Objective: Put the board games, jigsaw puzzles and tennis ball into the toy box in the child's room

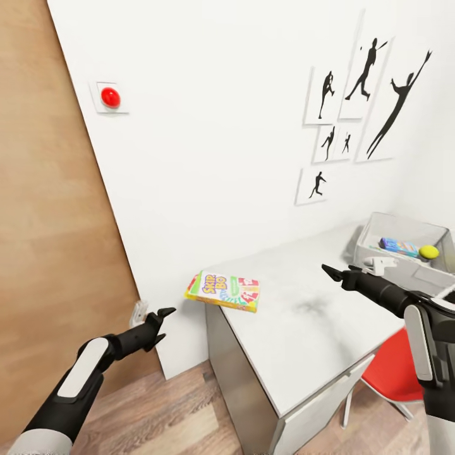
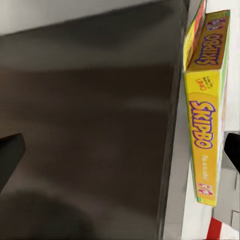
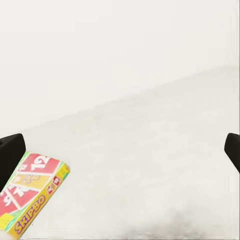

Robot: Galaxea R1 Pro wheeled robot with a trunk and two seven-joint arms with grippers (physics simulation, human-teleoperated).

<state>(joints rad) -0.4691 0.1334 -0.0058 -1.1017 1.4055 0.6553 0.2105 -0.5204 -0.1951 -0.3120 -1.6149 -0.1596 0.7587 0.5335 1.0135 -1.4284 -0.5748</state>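
Skip-Bo box (image 1: pixel 223 291) overhangs the counter (image 1: pixel 316 328) corner mid-frame, edge graspable; left tool (image 1: pixel 153 321) and right tool (image 1: pixel 338 274) both spread, empty.

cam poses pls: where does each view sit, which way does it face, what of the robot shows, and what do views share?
Head: up top, looking down over table, toy box; both arms show.
Left wrist: beside the table's side, facing Skip-Bo box; fingertips at the edges.
Right wrist: above the tabletop, facing the wall; fingertips at the edges.
Shared: Skip-Bo box, all three.
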